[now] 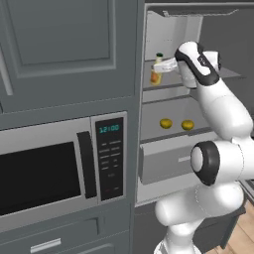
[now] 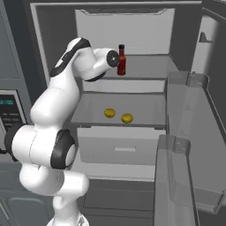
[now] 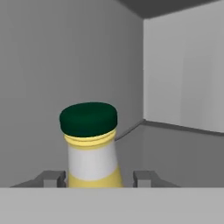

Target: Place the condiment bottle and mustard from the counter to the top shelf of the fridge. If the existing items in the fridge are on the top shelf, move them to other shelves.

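The tall dark grey fridge (image 2: 57,26) stands open, its white inner walls lit and its door (image 2: 187,145) swung out to the right with clear bins on it. To its left, built into the grey cabinetry, sits a steel-fronted microwave (image 1: 49,168) with a dark window and a lit clock panel.

The white arm reaches up and into the fridge at the level of the top shelf (image 2: 145,66), the highest flat grey panel. Below that, the next grey shelf (image 2: 145,110) carries two small round yellow lemon-like fruits (image 2: 110,113) (image 2: 127,118), lying side by side near its front edge, a little apart, just above the pale drawer (image 2: 119,148).

On the top shelf, the small dark-red sauce bottle with a black cap (image 2: 121,60) stands upright near the middle of the shelf's width, just beside the arm's wrist.

The two-finger gripper (image 3: 99,178) is clamped on the small yellow-orange mustard bottle with a dark green cap (image 3: 89,144), a finger on each side of its body below the neck. The bottle is upright, at the left front of the top shelf near the fridge's left wall (image 3: 52,65); whether its base touches the shelf I cannot tell.
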